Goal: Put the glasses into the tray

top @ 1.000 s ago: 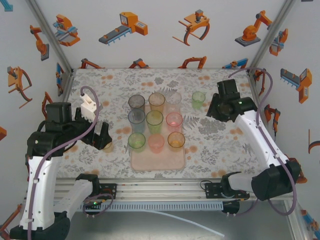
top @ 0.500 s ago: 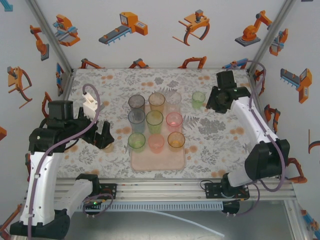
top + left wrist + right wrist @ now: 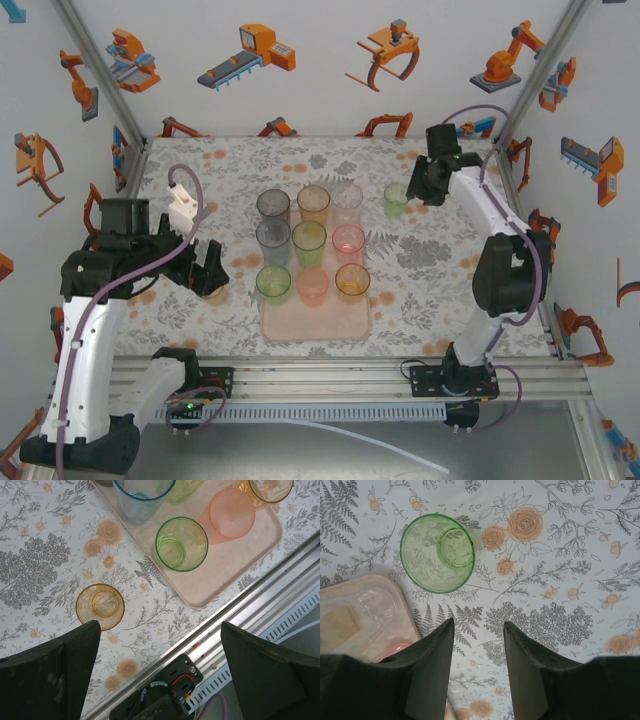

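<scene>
The right end effector (image 3: 478, 625), jaws apart and empty, has the green glass (image 3: 437, 552) at its 11 o'clock on the worktop (image 3: 560, 555), just off the tray (image 3: 337, 587). Advancing straight could clip and topple it. The left end effector (image 3: 160, 630) gapes wide, empty.

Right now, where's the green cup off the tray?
Top view: the green cup stands on the table, far end, right of centre, beside the tray's far right corner and the clear cup. The open right gripper hovers beside it.
</scene>
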